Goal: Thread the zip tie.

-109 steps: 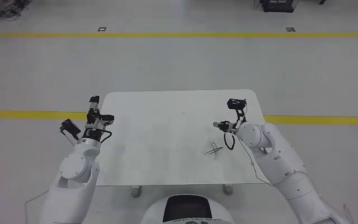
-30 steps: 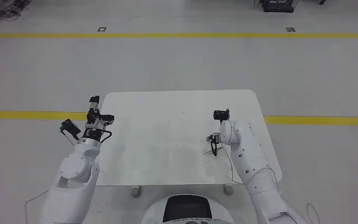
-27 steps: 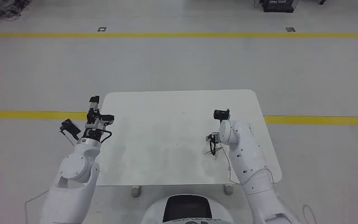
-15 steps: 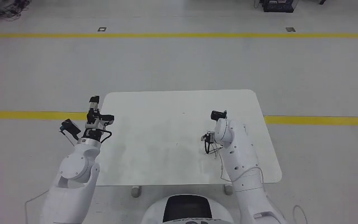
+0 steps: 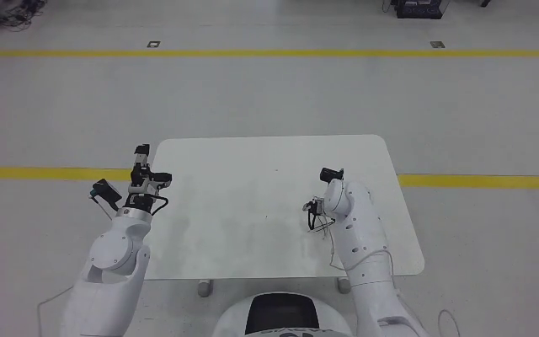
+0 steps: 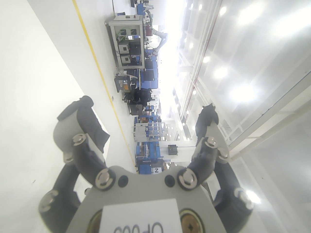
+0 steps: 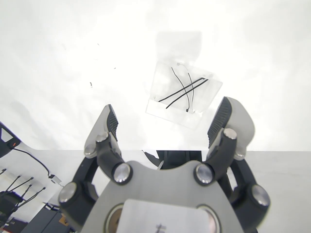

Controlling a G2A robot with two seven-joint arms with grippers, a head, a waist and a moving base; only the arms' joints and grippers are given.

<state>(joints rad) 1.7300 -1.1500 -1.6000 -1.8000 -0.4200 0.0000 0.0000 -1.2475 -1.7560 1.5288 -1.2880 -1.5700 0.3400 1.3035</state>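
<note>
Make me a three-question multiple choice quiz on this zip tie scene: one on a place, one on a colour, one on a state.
1. Where do the zip ties lie?
A. in a bowl
B. on the table, ahead of the right hand
C. on a shelf

2. What colour are they?
A. white
B. yellow
C. black

3. How is the right hand?
A. open and empty
B. shut on a zip tie
C. shut and empty

Answers: 1 B, the right wrist view shows them on the white tabletop; 2 C, the strands are black; 3 A, it is spread wide, holding nothing.
</note>
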